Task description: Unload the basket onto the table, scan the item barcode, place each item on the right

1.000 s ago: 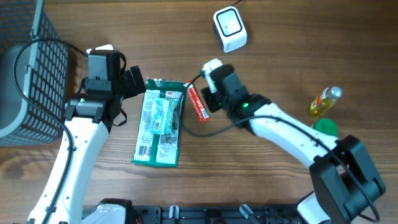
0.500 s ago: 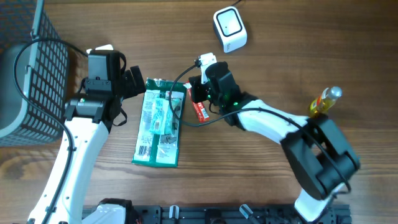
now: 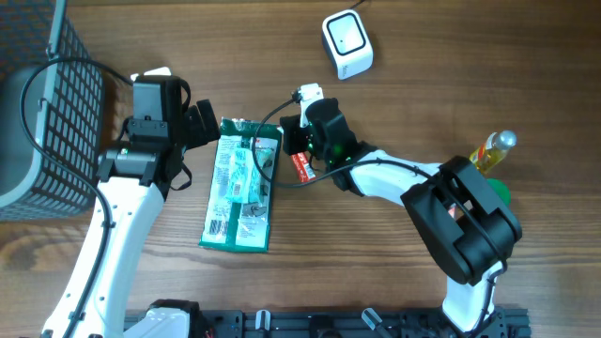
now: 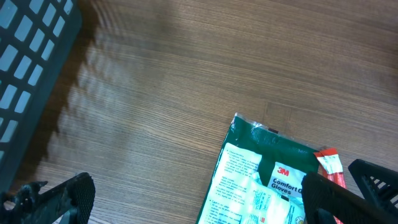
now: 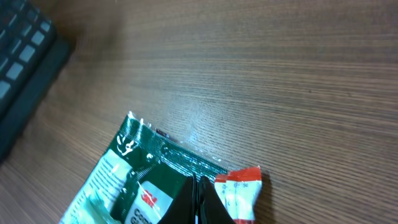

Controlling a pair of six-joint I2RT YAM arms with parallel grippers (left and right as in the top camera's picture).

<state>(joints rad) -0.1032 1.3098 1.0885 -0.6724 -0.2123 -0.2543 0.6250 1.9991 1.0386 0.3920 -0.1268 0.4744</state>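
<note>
The right hand (image 3: 292, 141) has its fingers pressed together, tips down where the green glove pack (image 3: 242, 183) meets the red packet (image 3: 301, 165). I cannot tell whether they pinch either one. Both lie flat on the surface (image 3: 432, 84), directly under this hand. The left hand (image 3: 205, 124), fingers wide apart, hovers at the pack's other top corner. The white scanner (image 3: 346, 42) sits well beyond the right hand.

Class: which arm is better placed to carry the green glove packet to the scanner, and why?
Right. The right end effector is shut at the glove packet's top corner, on the scanner's side. The left end effector hangs open at the packet's other side, by the basket.
</note>
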